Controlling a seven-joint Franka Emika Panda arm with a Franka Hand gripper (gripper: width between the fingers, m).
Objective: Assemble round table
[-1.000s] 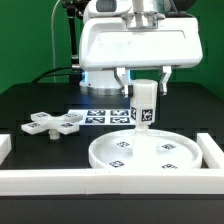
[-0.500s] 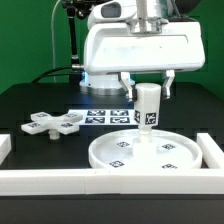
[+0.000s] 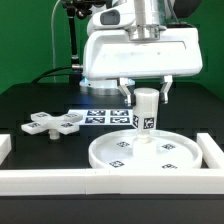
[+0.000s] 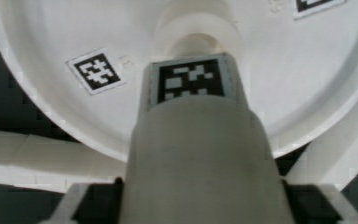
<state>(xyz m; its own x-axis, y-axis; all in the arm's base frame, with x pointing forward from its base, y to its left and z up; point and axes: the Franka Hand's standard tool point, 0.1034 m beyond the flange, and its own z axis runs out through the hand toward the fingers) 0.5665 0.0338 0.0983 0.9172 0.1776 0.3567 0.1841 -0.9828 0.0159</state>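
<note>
White plastic fills the jaws: the gripper point(image 3: 146, 97) pinches the upright cylinder leg point(image 3: 146, 114) near its top, its lower end at the round disc's point(image 3: 176, 156) centre. The cross-shaped base point(image 3: 54, 124) lies well apart, exterior view's left.

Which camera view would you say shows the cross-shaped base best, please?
The exterior view: the cross-shaped base lies whole on the black table, to the exterior view's left of the round disc. The wrist view shows none of it, only the leg and the disc.
</note>
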